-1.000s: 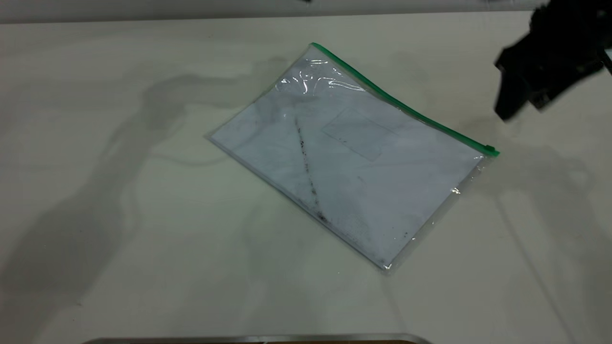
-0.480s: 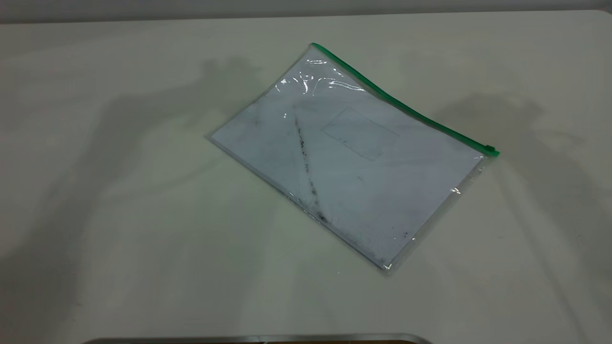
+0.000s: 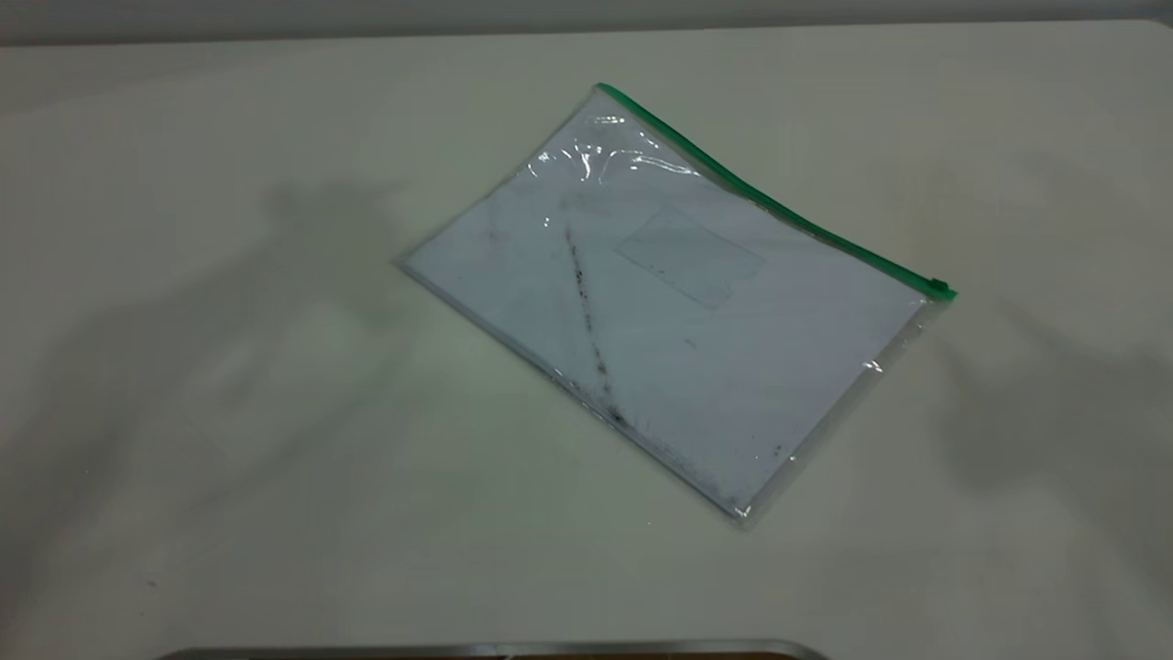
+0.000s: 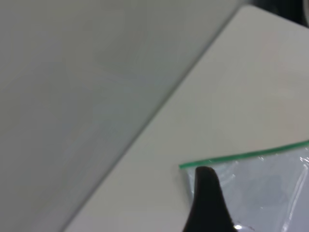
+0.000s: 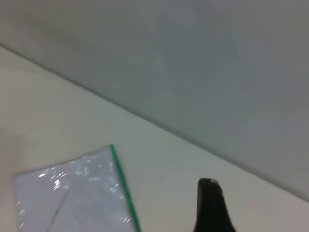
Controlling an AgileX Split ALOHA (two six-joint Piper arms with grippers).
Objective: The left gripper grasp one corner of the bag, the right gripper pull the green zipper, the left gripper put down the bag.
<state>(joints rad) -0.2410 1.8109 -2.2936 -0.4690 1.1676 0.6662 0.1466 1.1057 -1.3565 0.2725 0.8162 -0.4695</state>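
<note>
The bag (image 3: 669, 302) lies flat on the white table (image 3: 229, 412), a clear pouch with a white sheet and a dark diagonal smudge. The green zipper (image 3: 770, 206) runs along its far edge, with the slider tab (image 3: 937, 286) at the right end. The corner of the bag (image 3: 602, 92) at the strip's left end has wrinkled shiny plastic beside it. Neither gripper shows in the exterior view. In the left wrist view the left gripper (image 4: 205, 193) hangs over that corner (image 4: 186, 166). In the right wrist view the right gripper (image 5: 210, 203) is apart from the zipper (image 5: 123, 188).
A grey wall (image 3: 550, 14) runs behind the table's far edge. A metal rim (image 3: 495, 649) shows at the near edge. Soft arm shadows lie on the table left and right of the bag.
The right gripper, at the upper right one second ago, has left the exterior view. The arm shadows have shifted outward. The bag has not moved.
</note>
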